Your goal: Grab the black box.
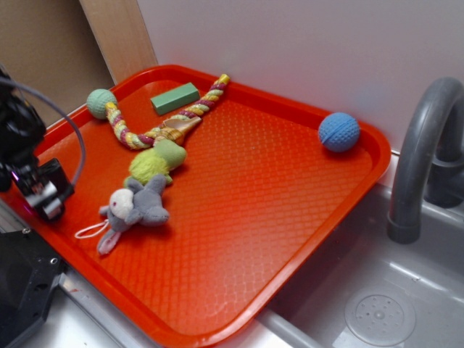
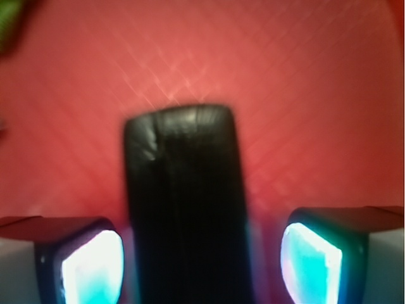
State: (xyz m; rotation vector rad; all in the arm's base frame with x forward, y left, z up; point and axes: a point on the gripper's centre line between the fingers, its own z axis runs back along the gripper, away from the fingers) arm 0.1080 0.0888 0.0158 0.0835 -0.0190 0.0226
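My claw [image 2: 202, 259] is spread, a lit pad [image 2: 95, 266] on each side of the black box [image 2: 183, 209], with gaps both sides; only my wrist view shows this. The exterior view shows my claw [image 1: 40, 192] low at the red tray's [image 1: 239, 210] left edge, near the grey plush mouse [image 1: 138, 206]

Matte black box [image 2: 183, 202], red diamond-textured tray [image 1: 254, 188], blue ball [image 1: 338, 132], green block [image 1: 175, 98], grey plush mouse [image 1: 138, 206]
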